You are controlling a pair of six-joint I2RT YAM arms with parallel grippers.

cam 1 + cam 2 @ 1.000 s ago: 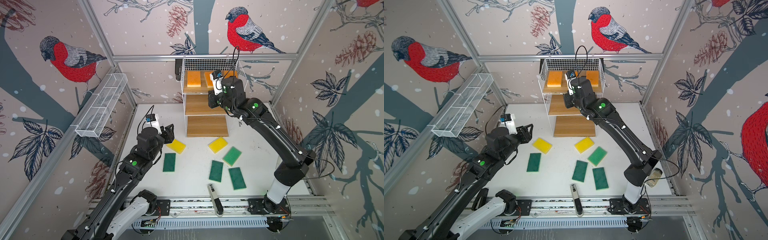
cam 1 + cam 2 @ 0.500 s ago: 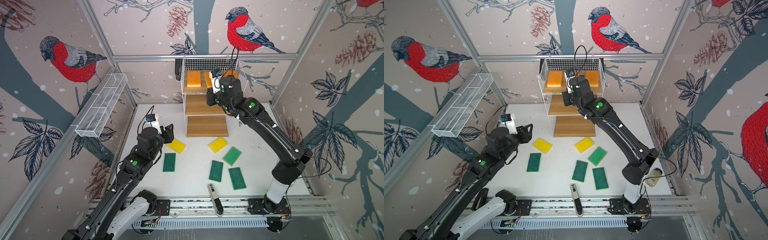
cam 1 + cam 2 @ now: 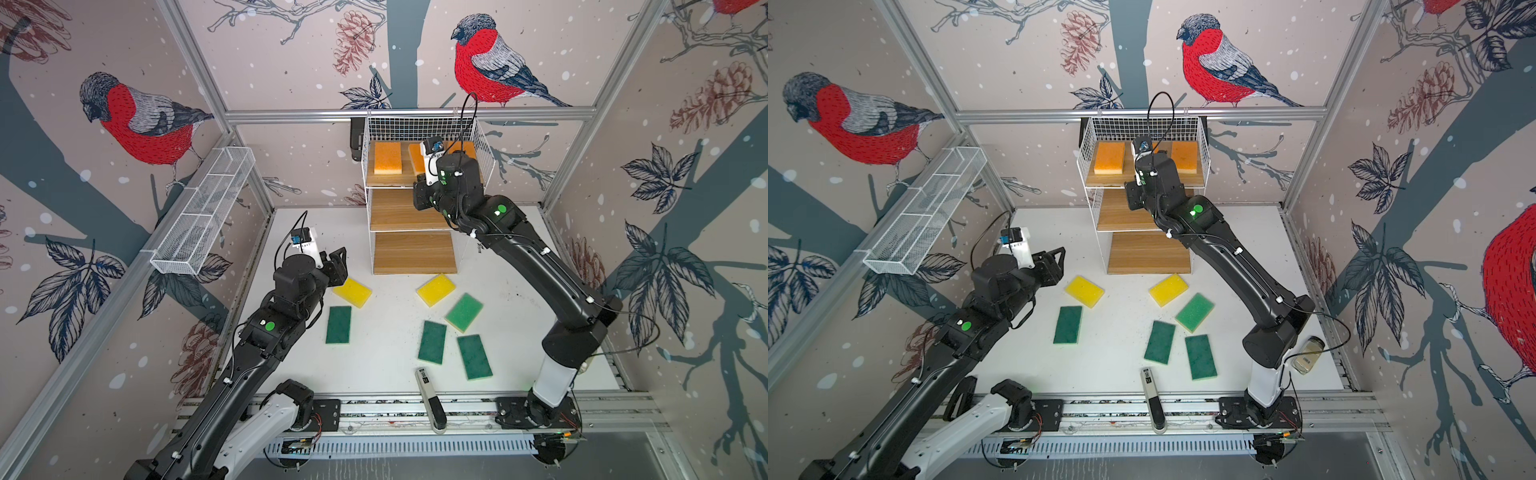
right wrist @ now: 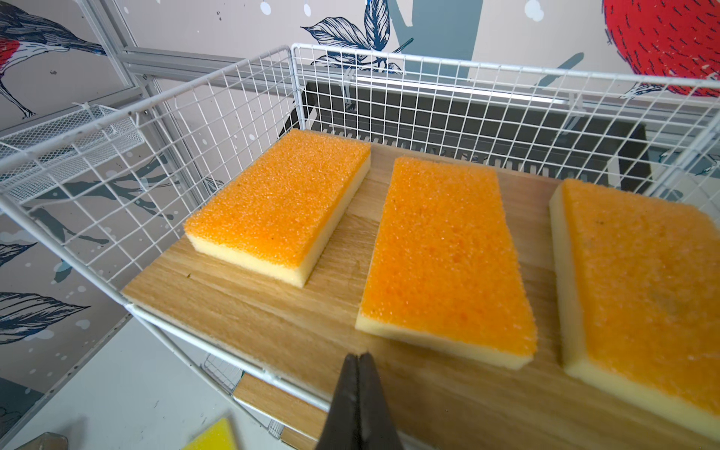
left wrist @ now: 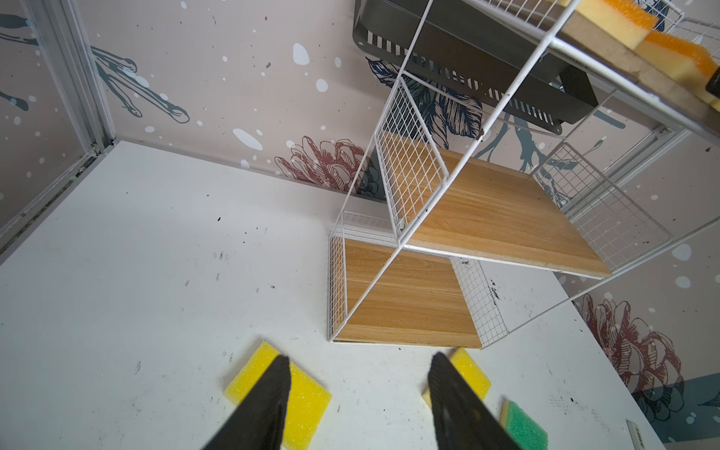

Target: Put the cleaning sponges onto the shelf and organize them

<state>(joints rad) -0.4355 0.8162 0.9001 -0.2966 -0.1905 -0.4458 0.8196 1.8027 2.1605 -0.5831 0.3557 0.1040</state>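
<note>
Wood-grain shelf (image 4: 253, 311), porous rectangular sponges (image 4: 448, 257)

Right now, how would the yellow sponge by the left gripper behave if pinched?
Probably squashes: the yellow sponge looks like porous foam. Likely light; lying flat on the table, it shouldn't roll. Its rough texture should resist slipping in the left gripper.
</note>
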